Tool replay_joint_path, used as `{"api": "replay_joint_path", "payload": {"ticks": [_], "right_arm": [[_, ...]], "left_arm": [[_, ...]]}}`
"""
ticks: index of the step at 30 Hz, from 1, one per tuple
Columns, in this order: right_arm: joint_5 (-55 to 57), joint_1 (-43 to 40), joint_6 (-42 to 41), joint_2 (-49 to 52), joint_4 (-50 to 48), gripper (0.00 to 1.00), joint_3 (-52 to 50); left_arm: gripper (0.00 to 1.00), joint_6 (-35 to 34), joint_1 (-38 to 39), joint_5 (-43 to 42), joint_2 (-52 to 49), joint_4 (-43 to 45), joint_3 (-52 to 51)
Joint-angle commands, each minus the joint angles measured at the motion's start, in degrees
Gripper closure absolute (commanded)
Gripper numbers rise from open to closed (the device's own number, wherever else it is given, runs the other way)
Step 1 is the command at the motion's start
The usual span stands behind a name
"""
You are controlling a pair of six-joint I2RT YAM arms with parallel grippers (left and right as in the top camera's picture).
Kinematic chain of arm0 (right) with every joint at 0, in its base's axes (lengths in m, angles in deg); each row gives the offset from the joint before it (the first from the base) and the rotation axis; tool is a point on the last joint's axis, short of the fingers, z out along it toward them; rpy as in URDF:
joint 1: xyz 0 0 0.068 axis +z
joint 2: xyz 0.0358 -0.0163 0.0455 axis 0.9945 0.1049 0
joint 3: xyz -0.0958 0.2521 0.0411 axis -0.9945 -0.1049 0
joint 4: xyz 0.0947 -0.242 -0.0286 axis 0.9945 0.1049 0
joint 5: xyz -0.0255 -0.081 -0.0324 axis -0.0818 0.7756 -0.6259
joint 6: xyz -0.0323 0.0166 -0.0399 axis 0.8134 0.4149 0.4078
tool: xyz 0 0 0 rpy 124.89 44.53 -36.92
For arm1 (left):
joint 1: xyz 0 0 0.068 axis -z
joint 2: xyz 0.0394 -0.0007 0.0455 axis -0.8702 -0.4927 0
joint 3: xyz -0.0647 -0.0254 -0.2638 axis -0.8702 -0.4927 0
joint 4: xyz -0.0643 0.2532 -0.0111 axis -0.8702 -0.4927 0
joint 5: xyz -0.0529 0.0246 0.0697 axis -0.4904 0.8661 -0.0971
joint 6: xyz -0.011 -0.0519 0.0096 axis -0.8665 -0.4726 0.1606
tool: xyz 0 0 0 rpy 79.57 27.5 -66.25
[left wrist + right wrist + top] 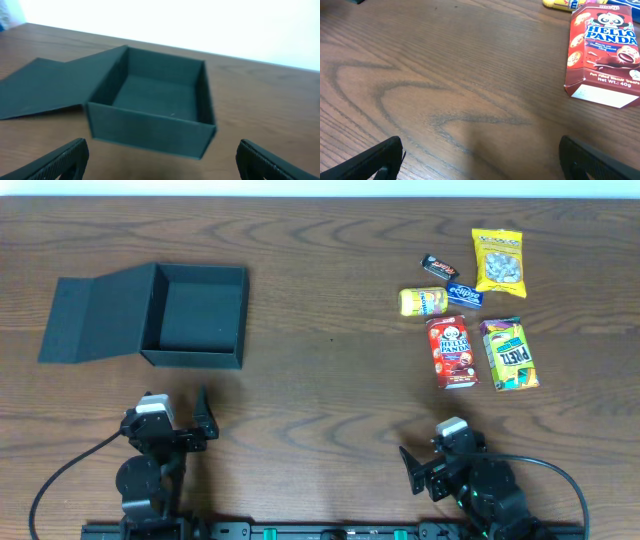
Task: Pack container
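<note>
1. Overhead: I judge that packing has not begun. The box [200,305] sits open and empty just ahead of my left gripper [178,412], with its lid [95,320] folded flat out to the left. The snacks lie ahead of my right gripper [435,450], well apart from the box. Nearest me are the Hello Panda [452,352] and the Pretz [510,355]. Beyond them are a yellow packet [424,302], a yellow bag [498,262], a blue bar [465,295] and a black bar [438,267]. Both grippers sit low near my edge of the table [330,410] and touch no item.

2. Left wrist: my left gripper [160,160] is spread wide with nothing between the fingers. The box [150,127] stands straight ahead with its front wall towards me, clear of both fingertips. Its floor is bare.

3. Right wrist: my right gripper [480,160] is also spread wide and grips nothing; only wood lies between the fingers. The Hello Panda [602,55] lies ahead and to the right, out of reach. I judge the next move is to reach forward and right, straddle that carton across its narrow width, close on it, and carry it left to the box.
</note>
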Motion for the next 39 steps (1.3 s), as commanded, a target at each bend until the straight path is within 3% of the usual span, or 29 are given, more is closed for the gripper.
{"api": "replay_joint_path", "payload": {"ticks": [1,8,17,27,33,39], "right_arm": [[0.44,0.44,0.96,-0.52,-0.09,0.01,-0.57],[0.44,0.44,0.94,-0.52,-0.09,0.01,-0.57],[0.44,0.44,0.96,-0.52,-0.07,0.01,-0.57],[0.44,0.44,0.94,-0.52,-0.09,0.01,-0.57],[0.44,0.44,0.94,-0.52,-0.09,0.01,-0.57],[0.44,0.44,0.96,-0.52,-0.09,0.01,-0.57]], "left_arm": [[0.05,-4.76,-0.02,-4.33,0.37,2.43,-1.14],[0.04,-4.70,-0.02,-6.67,-3.72,5.55,2.14],[0.05,2.47,-0.02,-6.21,-30.75,4.13,18.34],[0.05,8.61,3.63,-0.42,-63.23,-3.80,42.21],[0.05,12.46,10.58,6.99,-76.96,-7.13,51.74],[0.05,11.63,11.61,0.13,-84.15,-4.44,52.33]]}}
